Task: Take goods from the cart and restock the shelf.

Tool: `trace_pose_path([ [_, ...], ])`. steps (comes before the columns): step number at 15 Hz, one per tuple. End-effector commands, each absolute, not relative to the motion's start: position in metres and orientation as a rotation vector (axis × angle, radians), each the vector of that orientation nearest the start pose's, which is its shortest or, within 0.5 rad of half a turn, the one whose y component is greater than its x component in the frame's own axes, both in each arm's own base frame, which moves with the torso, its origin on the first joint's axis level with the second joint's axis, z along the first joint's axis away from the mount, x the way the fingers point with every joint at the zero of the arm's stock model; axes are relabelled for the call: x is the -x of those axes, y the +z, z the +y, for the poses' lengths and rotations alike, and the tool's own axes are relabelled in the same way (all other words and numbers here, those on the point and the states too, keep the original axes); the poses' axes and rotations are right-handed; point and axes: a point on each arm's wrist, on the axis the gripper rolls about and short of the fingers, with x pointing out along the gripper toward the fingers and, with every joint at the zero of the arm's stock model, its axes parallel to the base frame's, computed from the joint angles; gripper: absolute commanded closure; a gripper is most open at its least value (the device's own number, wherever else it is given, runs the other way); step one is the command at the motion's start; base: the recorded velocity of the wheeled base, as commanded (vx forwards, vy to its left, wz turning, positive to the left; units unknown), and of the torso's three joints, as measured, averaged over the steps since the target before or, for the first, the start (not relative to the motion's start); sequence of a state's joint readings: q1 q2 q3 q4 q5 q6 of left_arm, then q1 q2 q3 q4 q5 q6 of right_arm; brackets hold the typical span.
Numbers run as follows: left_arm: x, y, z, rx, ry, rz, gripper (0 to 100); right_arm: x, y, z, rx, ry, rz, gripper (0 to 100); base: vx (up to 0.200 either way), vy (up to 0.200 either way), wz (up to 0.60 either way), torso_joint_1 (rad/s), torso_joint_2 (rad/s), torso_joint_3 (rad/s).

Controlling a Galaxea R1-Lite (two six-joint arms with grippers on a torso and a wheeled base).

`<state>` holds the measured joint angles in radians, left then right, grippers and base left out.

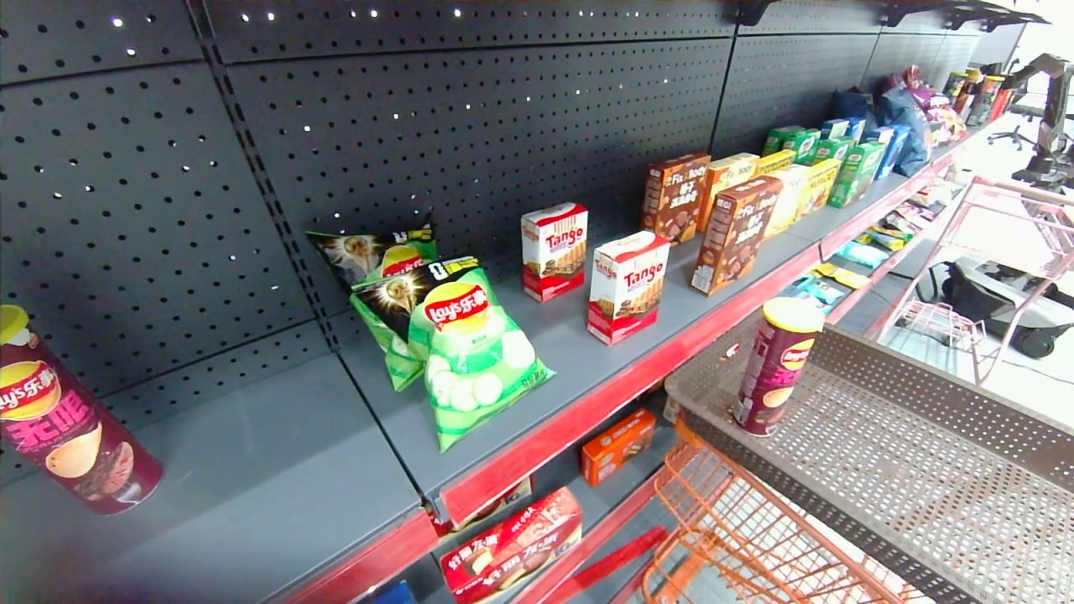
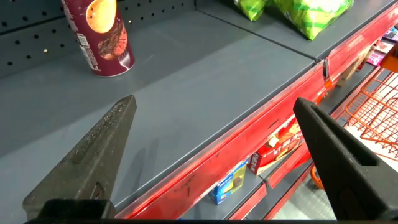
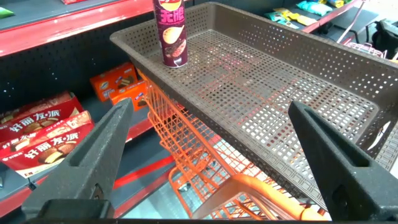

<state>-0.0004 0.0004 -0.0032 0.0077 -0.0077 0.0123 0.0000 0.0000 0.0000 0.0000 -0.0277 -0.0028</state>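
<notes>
A maroon chip can with a yellow lid point(image 1: 776, 365) stands upright in the far corner of the cart's brown perforated tray point(image 1: 923, 453). My right gripper point(image 3: 211, 158) is open and empty, held over the near side of that tray, well short of the chip can point(image 3: 171, 31). A second, matching can point(image 1: 67, 428) stands at the left end of the grey shelf point(image 1: 277, 470). My left gripper point(image 2: 214, 155) hangs open above the shelf's red front edge, with this can point(image 2: 99, 34) further back on the shelf and apart from it.
Green chip bags point(image 1: 457, 344), red-and-white wafer boxes point(image 1: 625, 285) and brown boxes point(image 1: 734, 231) line the shelf to the right. Red and orange snack boxes point(image 1: 512, 545) lie on the lower shelf. The orange wire cart basket point(image 1: 755, 545) sits under the tray.
</notes>
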Motion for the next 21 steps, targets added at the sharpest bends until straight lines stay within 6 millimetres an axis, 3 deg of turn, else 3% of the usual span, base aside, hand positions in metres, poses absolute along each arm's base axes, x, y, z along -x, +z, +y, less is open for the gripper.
trace_pose_path([
  [1,0.023,0.076,0.0,-0.012,-0.008,0.005,0,0.023,0.075,-0.001,0.003,-0.028,0.0,0,0.0,0.0,0.0,0.0,0.0,0.0],
  [3,0.023,0.076,0.0,-0.011,-0.006,0.005,0,0.024,0.081,-0.001,0.017,-0.023,-0.027,0,0.0,0.0,0.0,0.0,0.0,0.0],
  [4,0.023,0.076,0.0,-0.012,-0.008,0.005,0,0.025,0.125,-0.001,0.019,0.025,-0.069,0,0.0,0.0,0.0,0.0,0.0,0.0],
  [5,0.023,0.076,0.0,-0.011,-0.006,0.005,0,0.006,0.136,-0.001,0.018,0.016,0.054,0,0.0,0.0,0.0,0.0,0.0,0.0],
  [8,0.023,0.076,0.0,-0.011,-0.006,0.005,0,0.003,0.138,-0.001,0.011,-0.027,0.048,0,0.0,0.0,0.0,0.0,0.0,0.0],
  [12,0.023,0.076,0.0,-0.012,-0.008,0.005,0,-0.004,0.161,-0.001,-0.049,0.002,0.031,0,0.0,0.0,0.0,0.0,0.0,0.0],
  [21,0.023,0.076,0.0,-0.011,-0.008,0.005,0,0.002,0.158,-0.001,-0.056,-0.006,0.052,0,0.0,0.0,0.0,0.0,0.0,0.0],
])
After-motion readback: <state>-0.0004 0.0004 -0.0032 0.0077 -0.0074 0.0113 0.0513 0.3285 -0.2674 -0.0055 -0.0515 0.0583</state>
